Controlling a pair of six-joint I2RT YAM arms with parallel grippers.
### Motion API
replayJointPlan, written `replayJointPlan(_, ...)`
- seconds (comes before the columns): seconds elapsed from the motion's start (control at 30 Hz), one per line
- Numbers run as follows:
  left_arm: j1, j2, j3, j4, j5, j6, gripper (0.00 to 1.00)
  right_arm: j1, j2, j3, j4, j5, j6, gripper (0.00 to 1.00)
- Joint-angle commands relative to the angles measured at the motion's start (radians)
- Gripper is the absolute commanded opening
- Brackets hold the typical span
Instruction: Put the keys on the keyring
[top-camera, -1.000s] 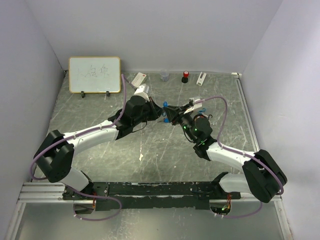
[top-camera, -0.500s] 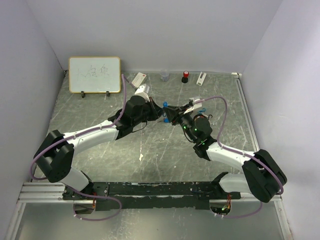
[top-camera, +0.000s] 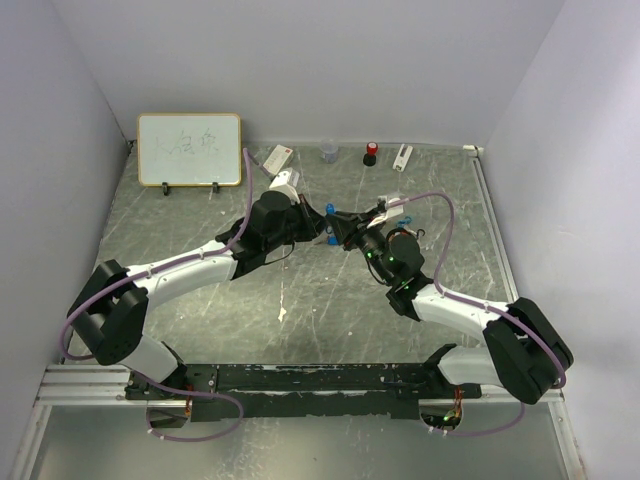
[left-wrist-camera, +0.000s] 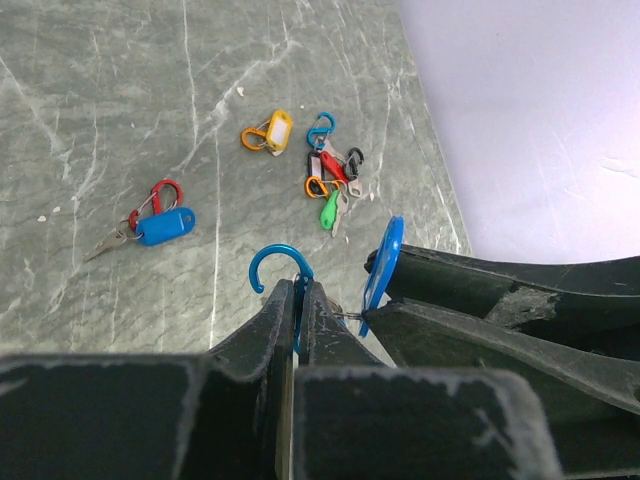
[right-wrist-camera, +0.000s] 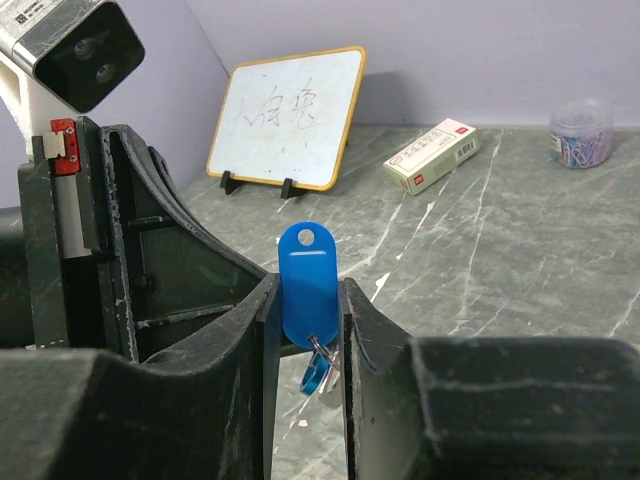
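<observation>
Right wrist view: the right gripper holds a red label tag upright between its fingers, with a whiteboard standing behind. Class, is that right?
No. The label tag in the right gripper is blue, not red, as the right wrist view shows. It is upright between the fingers, and the whiteboard stands behind.

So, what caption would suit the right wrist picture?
Right end effector pinches a blue key tag upright, whiteboard standing behind.

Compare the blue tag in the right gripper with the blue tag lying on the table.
The held tag stands upright, pinched in the right gripper; the table tag lies flat. The table tag sits by a red clip; the held tag by a blue clip. Both are blue, same shape.
</observation>
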Motion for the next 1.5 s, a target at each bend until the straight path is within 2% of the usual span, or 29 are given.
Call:
replayJointPlan(0.0,0.01,-0.027,0.026,0.042,0.021,0.0,0.07,-0.003,0.007,-0.003,0.041,-0.01,-0.015,0.0)
replayJointPlan(1.47,0.059,-0.009,0.009,0.072,0.055,-0.039,0.07,-0.004,-0.048,-0.004,0.02,-0.018,-0.018,0.0)
